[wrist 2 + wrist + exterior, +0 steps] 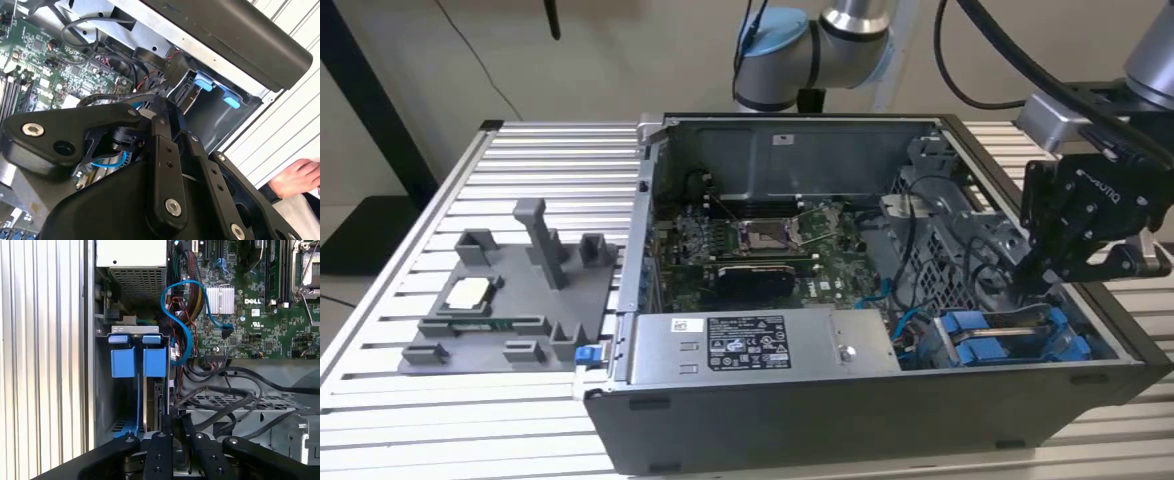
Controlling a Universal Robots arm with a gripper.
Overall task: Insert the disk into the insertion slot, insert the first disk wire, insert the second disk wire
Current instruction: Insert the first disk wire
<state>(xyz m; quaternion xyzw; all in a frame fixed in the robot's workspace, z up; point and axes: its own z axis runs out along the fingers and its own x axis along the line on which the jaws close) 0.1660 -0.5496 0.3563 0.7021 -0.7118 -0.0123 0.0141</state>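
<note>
The black linkage gripper [171, 421] hangs low inside the open dark-grey computer case [854, 420], over the corner at the exterior view's right. Its jaws are nearly together, but whether they are clamped on something I cannot tell. Just beyond it in the first wrist view stands the flat silver-grey disk [145, 405] in its bright blue carrier frame. It shows edge-on as a pale strip beside a blue one (so I judge), with its long axis running straight away from the jaws toward two blue tabs [123, 362]. It sits within the grey metal insertion slot [103, 400], seemingly well down between the rails. Farther off, a thin blue cable [186, 315] loops over the green motherboard [260, 315], and beyond that lies the grey power-supply box [747, 345].
</note>
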